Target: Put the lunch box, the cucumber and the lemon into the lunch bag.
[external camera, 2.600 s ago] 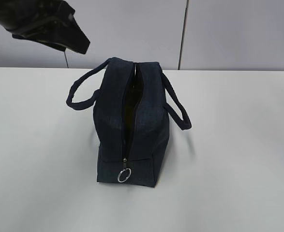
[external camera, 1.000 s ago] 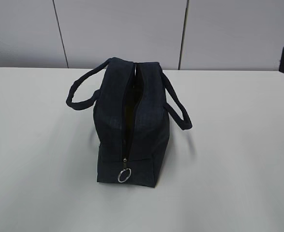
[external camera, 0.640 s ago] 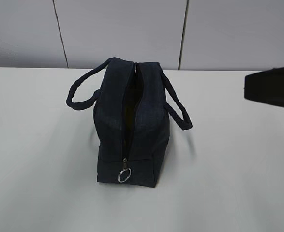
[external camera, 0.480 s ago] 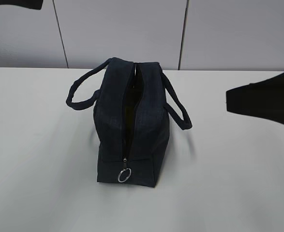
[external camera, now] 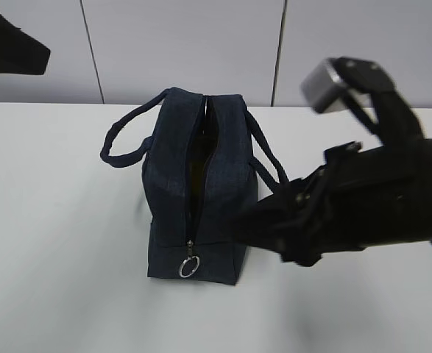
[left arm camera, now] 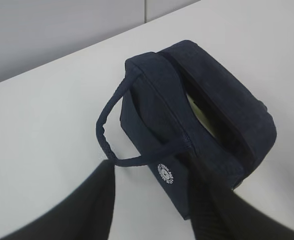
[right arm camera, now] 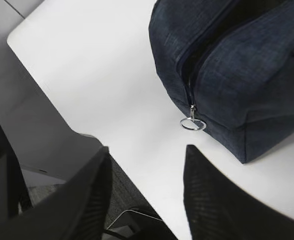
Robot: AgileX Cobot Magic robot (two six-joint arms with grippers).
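Lunch bag, dark navy boxy fabric with two looped handles, sits mid-table, top zipper open, metal ring pull at its 6 o'clock end. Left gripper at our 10 o'clock: jaws parted, empty. Right gripper at 4 o'clock beside the pull, also parted, empty. We see something pale inside, can't identify it. No lunch box, cucumber or lemon on the table; loading looks done.

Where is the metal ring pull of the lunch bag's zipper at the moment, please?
In the exterior view the ring pull hangs at the near, lower end of the lunch bag, left of the right arm; the right wrist view shows it just above the table.
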